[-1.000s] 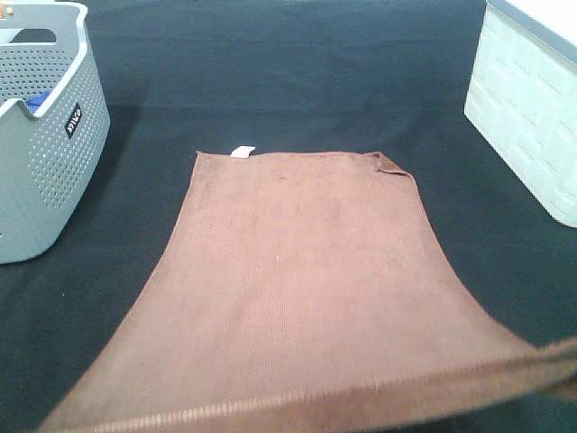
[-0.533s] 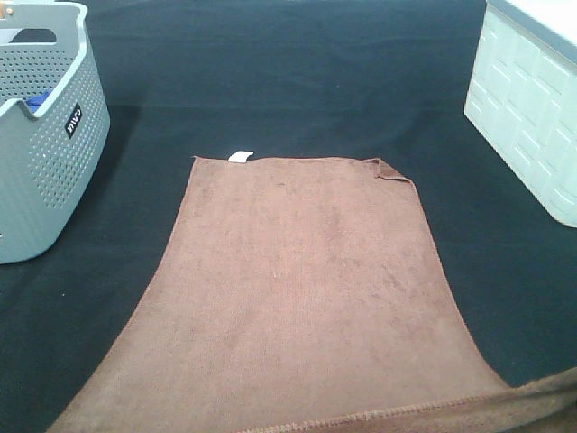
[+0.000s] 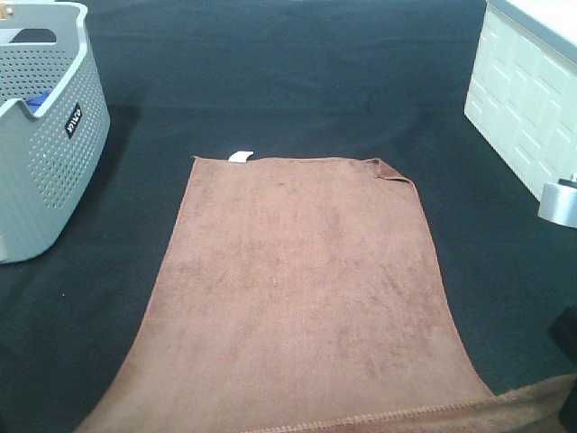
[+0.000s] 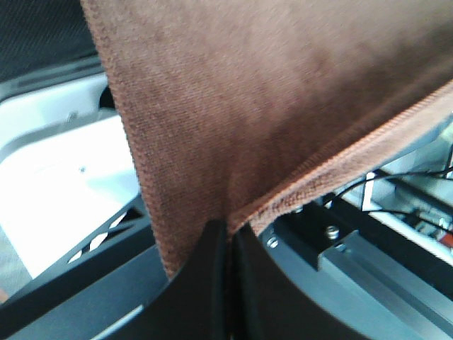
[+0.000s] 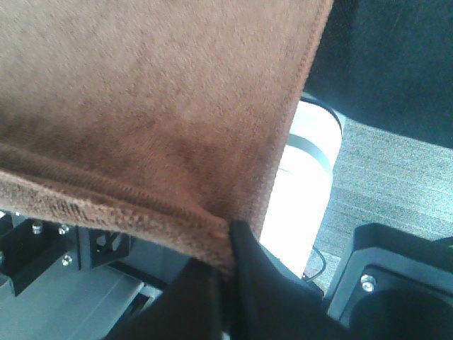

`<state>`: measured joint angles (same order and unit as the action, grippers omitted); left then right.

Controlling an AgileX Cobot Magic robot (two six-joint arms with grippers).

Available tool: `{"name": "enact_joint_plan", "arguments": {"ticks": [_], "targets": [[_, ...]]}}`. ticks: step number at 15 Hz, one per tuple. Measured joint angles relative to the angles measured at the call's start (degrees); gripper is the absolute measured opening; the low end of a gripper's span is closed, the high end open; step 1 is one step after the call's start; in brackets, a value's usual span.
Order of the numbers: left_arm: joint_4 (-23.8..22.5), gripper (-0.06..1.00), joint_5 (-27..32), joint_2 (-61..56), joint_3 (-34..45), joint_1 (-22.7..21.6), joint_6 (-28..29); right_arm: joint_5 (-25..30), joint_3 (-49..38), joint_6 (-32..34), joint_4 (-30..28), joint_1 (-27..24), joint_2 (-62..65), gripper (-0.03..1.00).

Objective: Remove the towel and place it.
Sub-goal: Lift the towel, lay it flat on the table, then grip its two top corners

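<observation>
exterior high view: the towel (image 3: 297,289) lies spread on the black table cover (image 3: 297,81), beside the grey basket (image 3: 45,162) but not touching it. its white tag (image 3: 240,156) sits at the far corner on the basket's side. the far corner away from the basket is folded over a little. a white bin (image 3: 527,99) stands well apart from the basket, on the other side of the towel, and something blue (image 3: 34,101) shows inside the basket.

the left gripper (image 4: 228,241) is pinched closed on one near corner of the towel, with the stitched hem running out of its jaws. the right gripper (image 5: 226,241) is clamped the same way on the other near corner, the one farther from the basket. the cloth drapes from both pinches, so the near edge looks to be held off the table while the rest lies flat.

this is a soft, light, limp cloth. it will sag between the two holds and drag along the table cover rather than slide as a sheet. the fuzzy pile should give the jaws good friction, and the hemmed corners are the firmest places to hold. keeping the near edge taut between the corners should stop wrinkles from bunching up.
</observation>
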<state>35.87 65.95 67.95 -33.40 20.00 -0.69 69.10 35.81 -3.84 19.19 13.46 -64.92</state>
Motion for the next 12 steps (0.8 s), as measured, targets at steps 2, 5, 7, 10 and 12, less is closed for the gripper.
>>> {"name": "enact_joint_plan", "arguments": {"ticks": [2, 5, 7, 10, 12], "targets": [[-0.9, 0.0, 0.2, 4.8, -2.2, 0.0, -1.2, -1.5, 0.0, 0.0, 0.0, -0.1, -2.3, 0.01], [-4.9, 0.0, -0.6, 10.4, -5.9, 3.7, -4.0, -6.4, 0.0, -3.0, 1.5, -0.1, -7.4, 0.01], [-7.4, 0.0, -0.7, 15.1, -7.7, 8.3, -4.4, -7.6, 0.0, -6.2, 3.6, -0.3, -11.2, 0.01], [-8.7, 0.0, -0.9, 21.1, -12.4, 13.8, -4.4, -7.8, 0.0, -7.9, 4.0, -0.3, -15.8, 0.01], [-8.7, 0.0, -1.0, 24.2, -15.8, 16.4, -4.4, -7.4, -1.6, -10.0, 5.9, -0.3, -18.2, 0.01]]}}
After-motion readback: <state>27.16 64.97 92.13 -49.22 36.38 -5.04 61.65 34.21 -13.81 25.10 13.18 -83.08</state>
